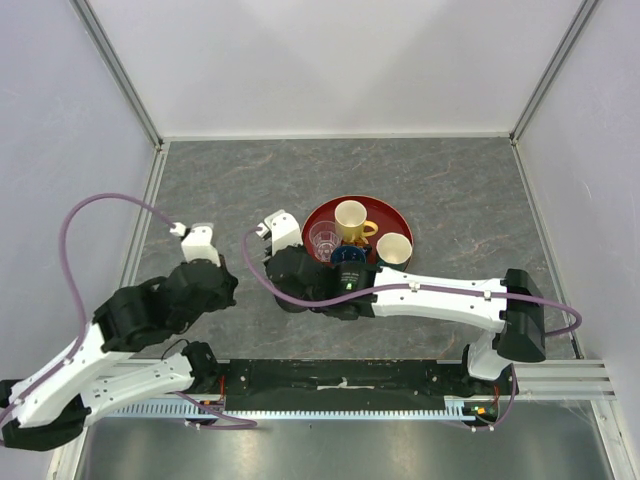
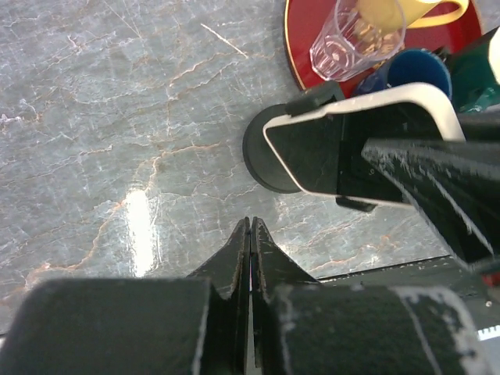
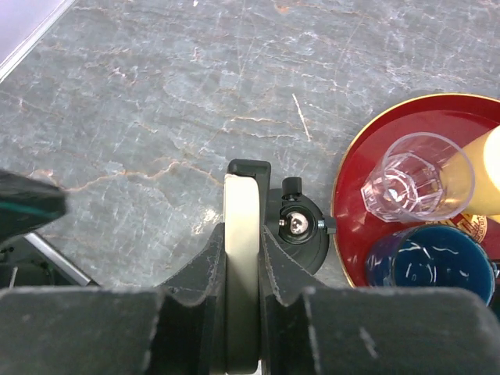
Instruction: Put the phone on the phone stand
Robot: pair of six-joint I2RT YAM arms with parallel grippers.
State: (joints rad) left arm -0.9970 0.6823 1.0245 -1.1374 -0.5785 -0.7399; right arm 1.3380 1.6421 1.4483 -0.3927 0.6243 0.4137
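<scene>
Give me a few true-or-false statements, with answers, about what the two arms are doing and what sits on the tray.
1. The right gripper holds the phone. True.
2. The left gripper is wide open. False: it is shut and holds nothing.
3. A glass stands on the red tray. True.
4. The yellow mug stands off the tray. False: it is on the tray, beside the glass.
5. The phone is held far from the stand. False: it is held right at the stand.
</scene>
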